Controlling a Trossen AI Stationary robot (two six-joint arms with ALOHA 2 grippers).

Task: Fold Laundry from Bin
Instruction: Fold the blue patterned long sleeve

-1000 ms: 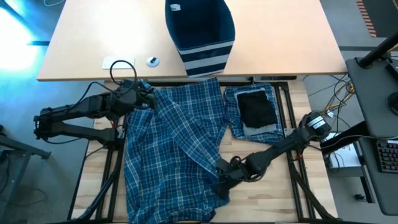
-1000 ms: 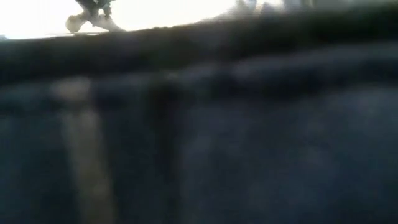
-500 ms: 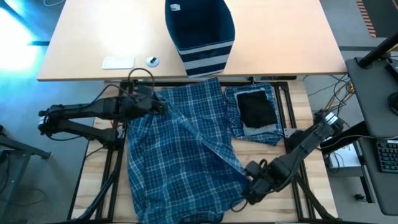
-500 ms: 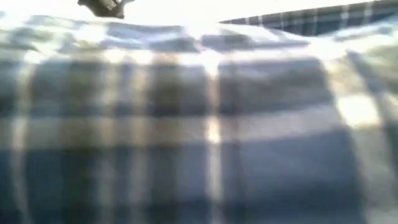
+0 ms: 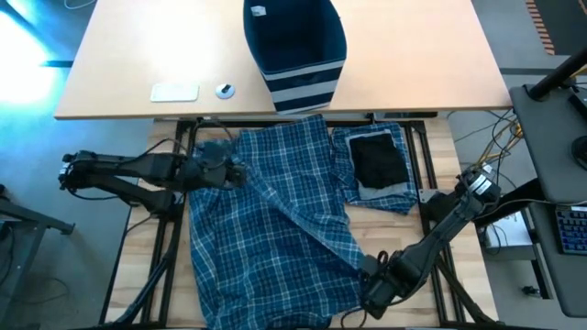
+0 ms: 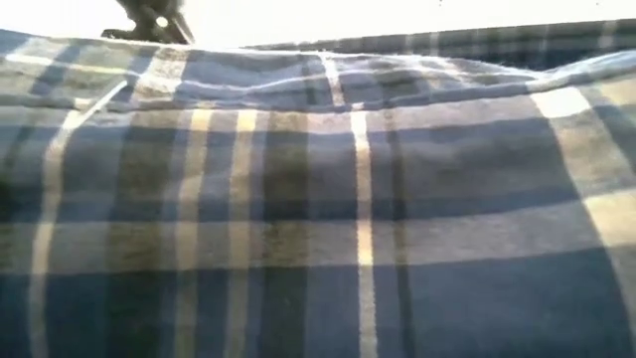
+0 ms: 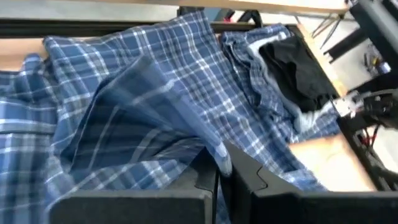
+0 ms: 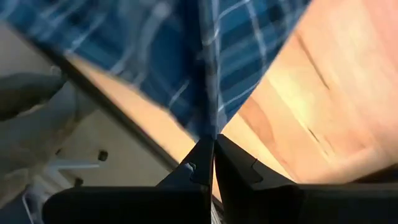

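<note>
Two claws clamped tight, left claw [image 5: 240,173] and right claw [image 5: 365,291] pinching plaid trousers [image 5: 266,229]

The low view is filled almost wholly by plaid cloth [image 6: 348,199], so the table and bin behind it are hidden; only a dark scrap of an arm [image 6: 154,20] is seen at 11 o'clock. In the high view the plaid cloth is cut off at 6 o'clock. The pile under the black piece [image 5: 378,160] is largely covered.
</note>
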